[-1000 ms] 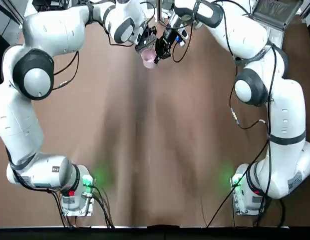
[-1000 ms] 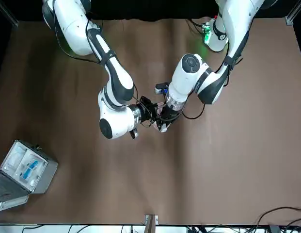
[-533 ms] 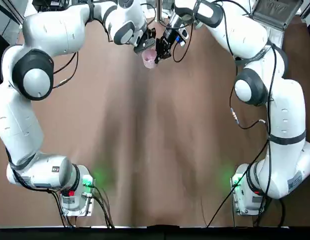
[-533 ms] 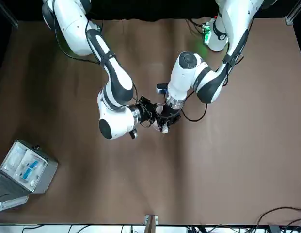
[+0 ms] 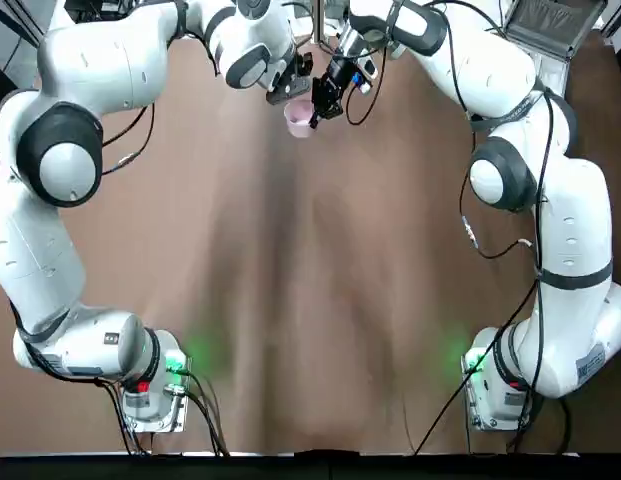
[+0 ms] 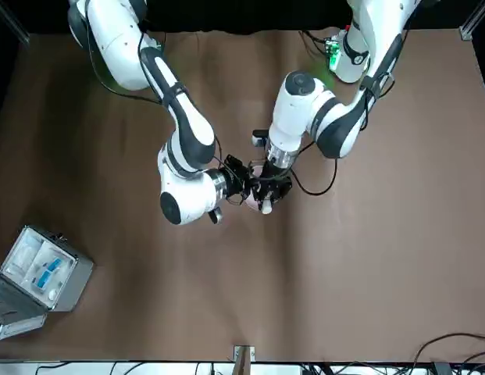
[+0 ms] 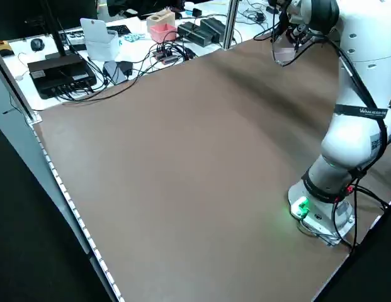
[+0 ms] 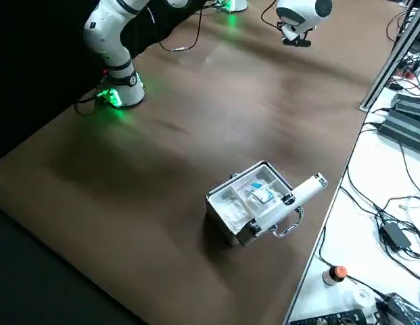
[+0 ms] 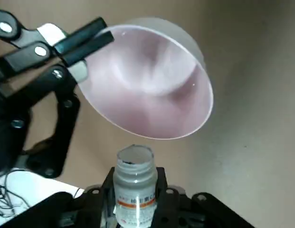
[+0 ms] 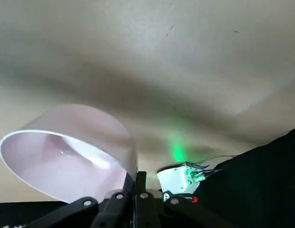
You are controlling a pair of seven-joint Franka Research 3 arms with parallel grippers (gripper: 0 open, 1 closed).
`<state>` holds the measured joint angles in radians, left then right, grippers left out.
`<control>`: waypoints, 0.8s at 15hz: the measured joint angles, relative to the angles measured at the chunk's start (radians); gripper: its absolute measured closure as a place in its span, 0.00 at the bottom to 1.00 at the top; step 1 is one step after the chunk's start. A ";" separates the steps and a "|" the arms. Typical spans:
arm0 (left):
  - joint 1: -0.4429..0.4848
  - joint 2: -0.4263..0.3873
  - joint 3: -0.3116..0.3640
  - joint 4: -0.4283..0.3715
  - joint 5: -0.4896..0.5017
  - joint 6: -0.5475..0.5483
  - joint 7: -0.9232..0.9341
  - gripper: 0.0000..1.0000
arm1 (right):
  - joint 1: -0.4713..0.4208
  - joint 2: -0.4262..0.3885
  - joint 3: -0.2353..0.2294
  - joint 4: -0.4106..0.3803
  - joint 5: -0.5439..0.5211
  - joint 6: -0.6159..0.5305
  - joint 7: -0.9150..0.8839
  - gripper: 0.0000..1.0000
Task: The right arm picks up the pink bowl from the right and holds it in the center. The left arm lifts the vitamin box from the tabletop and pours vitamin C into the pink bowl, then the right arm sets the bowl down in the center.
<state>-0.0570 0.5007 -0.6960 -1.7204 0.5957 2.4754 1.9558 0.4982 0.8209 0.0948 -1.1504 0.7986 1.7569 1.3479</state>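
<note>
Right hand: the black two-finger hand of the white right arm (image 5: 328,92) is closed on the rim of the small round pale pink bowl (image 5: 299,117), pinching the wall between its fingers, as the right wrist view shows (image 10: 137,183).
Pink bowl: held in the air above the brown bench (image 5: 320,300), toward the far edge and about midway between the left and right edges. It is tilted, its whitish inside (image 9: 149,88) open toward the left hand. No contents can be made out inside.
Left hand: the black hand of the white left arm (image 5: 290,85) is just beside the right hand, over the far middle of the bench. It is clamped on the tiny whitish round vitamin box.
Vitamin box: a small clear-white bottle with an orange band on its label (image 9: 134,183), held between the left fingers with its open mouth pointing at the bowl rim, close to it but not touching.
Grey case: a large grey hinged metal case with blue and white contents (image 8: 253,196) lies open on the bench near the far right corner, well apart from both hands.
Side desk: cables and small devices (image 7: 119,44) lie on a white desk beyond the far edge of the bench.
</note>
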 joint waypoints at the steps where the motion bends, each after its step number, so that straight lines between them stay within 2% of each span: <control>1: 0.000 -0.013 -0.004 -0.015 0.015 0.026 -0.003 0.65 | 0.000 0.000 0.000 0.000 0.000 0.000 0.000 0.98; 5: 0.000 -0.025 -0.004 -0.057 0.073 0.067 -0.071 0.65 | 0.002 0.001 0.000 0.000 -0.006 -0.002 0.000 0.98; 12: 0.007 -0.029 -0.004 -0.093 0.152 0.114 -0.077 0.65 | 0.002 0.001 -0.001 0.000 -0.007 -0.002 -0.001 0.98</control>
<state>-0.0505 0.4718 -0.7000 -1.8137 0.7472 2.5898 1.8792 0.4999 0.8217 0.0938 -1.1503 0.7917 1.7553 1.3471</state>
